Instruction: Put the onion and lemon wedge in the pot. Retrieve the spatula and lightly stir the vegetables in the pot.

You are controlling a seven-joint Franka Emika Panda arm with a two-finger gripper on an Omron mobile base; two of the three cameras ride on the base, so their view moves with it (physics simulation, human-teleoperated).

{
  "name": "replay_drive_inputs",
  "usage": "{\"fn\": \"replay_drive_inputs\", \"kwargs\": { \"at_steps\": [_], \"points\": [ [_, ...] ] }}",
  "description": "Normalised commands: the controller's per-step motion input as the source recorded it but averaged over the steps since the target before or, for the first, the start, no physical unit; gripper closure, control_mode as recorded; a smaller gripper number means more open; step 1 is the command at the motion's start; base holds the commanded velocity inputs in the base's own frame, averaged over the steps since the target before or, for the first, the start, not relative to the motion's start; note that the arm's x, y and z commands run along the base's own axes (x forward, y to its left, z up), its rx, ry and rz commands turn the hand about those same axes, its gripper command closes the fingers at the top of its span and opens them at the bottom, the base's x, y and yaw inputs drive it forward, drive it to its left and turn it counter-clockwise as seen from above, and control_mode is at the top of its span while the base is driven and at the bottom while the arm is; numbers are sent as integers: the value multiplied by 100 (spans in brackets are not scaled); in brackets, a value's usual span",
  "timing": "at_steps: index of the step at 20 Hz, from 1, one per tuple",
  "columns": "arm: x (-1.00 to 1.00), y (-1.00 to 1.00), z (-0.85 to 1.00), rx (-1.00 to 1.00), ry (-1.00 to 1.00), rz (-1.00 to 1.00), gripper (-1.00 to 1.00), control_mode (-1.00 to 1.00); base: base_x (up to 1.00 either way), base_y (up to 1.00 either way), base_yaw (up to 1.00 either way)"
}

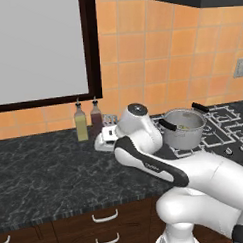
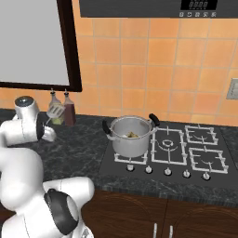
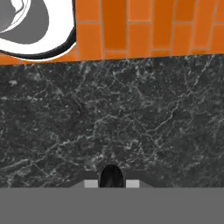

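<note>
Now gripper point(image 2: 48, 122) clamped on spatula point(image 2: 55, 111), pot point(image 2: 130, 136) well apart

So the dark marble-look worktop point(image 2: 88, 148) runs along the orange tiled wall. Two slim glass bottles, one yellowish point(image 1: 81, 124) and one dark reddish point(image 1: 96, 119), stand side by side at the back by the wall. To the right a black gas hob point(image 2: 186, 153) is set in, with the shiny steel pot point(image 2: 130, 135) on its near-left burner.
</note>
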Motion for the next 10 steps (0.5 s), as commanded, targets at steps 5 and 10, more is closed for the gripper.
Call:
{"fn": "replay_drive_inputs", "kwargs": {
  "at_steps": [5,10],
  "points": [
    [0,4,100,38,0,-42,100,-100,0,0,0],
    [0,0,83,41,0,-48,100,-100,0,0,0]
  ]
}}
